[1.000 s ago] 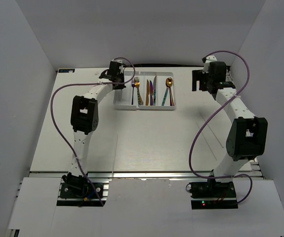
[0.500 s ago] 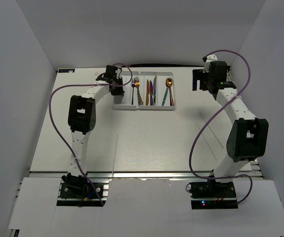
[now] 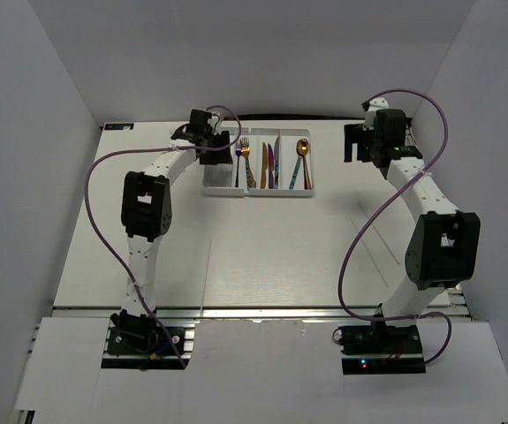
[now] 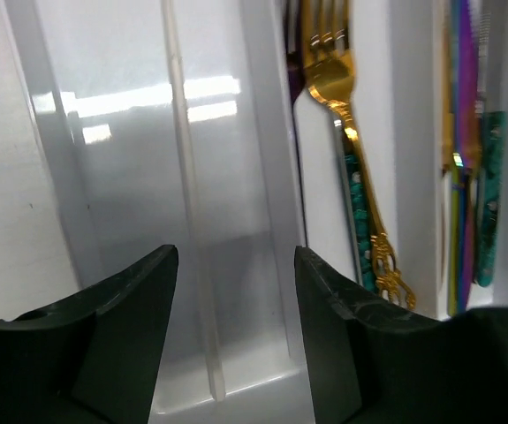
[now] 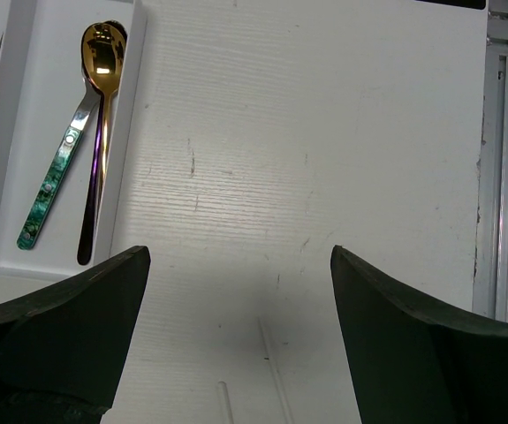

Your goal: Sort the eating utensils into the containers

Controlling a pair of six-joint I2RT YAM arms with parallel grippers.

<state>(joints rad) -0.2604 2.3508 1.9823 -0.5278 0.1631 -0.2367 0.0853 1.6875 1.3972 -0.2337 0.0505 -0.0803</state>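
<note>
Cutlery lies inside the white rectangular plastic tray (image 3: 221, 179) of four long compartments, at the far side of the pale table (image 3: 262, 256). The second compartment from the left holds the gold metal fork (image 4: 340, 93), resting on a teal patterned handle (image 4: 356, 238) whose head is hidden. The third holds the iridescent purple knife (image 4: 462, 79) close beside another teal-handled piece (image 4: 492, 194). The rightmost holds the gold spoon (image 5: 103, 49) touching the silver utensil with a teal patterned handle (image 5: 55, 181), its head tucked against the gold bowl. The left gripper (image 4: 236, 256) hovers over the leftmost compartment, jaws spread wide and holding nothing. The right gripper (image 5: 240, 256) hangs above the table just right of the tray, jaws also wide apart, gripping nothing.
</note>
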